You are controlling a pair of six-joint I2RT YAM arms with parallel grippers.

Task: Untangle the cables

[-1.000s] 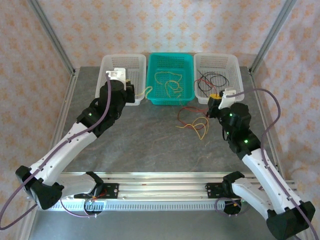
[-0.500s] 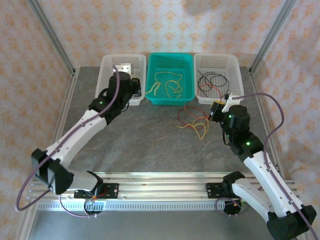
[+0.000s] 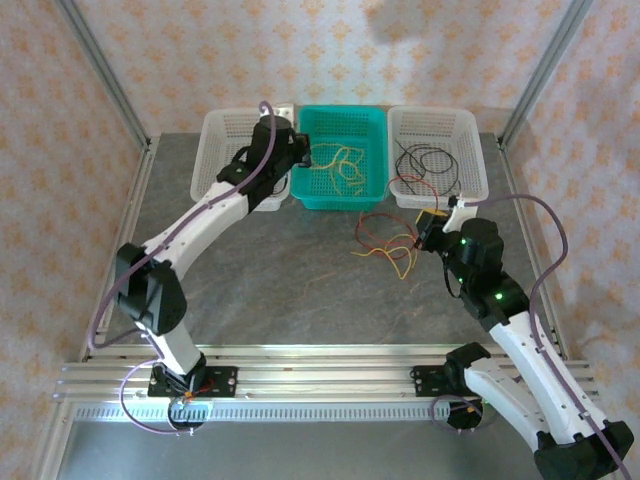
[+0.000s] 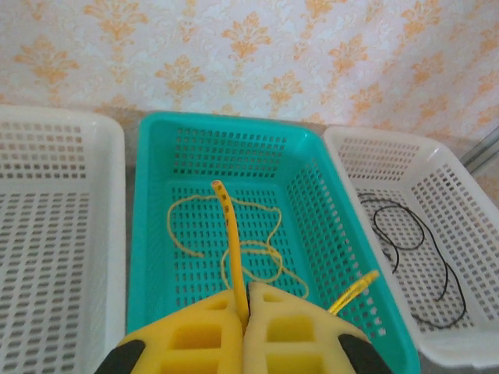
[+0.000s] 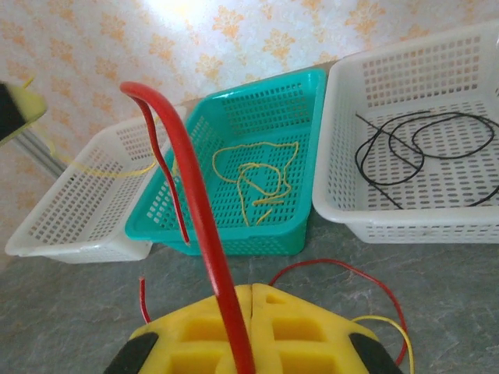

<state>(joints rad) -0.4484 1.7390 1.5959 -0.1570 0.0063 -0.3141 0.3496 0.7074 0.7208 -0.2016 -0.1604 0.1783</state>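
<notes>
My left gripper (image 4: 245,296) pinched one yellow cable (image 4: 228,241), my right gripper (image 5: 253,292) one red cable (image 5: 204,226); three baskets (image 5: 257,236) lay ahead of both.

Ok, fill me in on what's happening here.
Two robot arms seem to be sorting cables by colour into baskets. The left gripper is shut on a yellow cable at the teal basket, where a loose yellow cable already lies. The right gripper is shut on a red cable, near a red and yellow tangle on the table. Black cables lie in the right white basket.
</notes>
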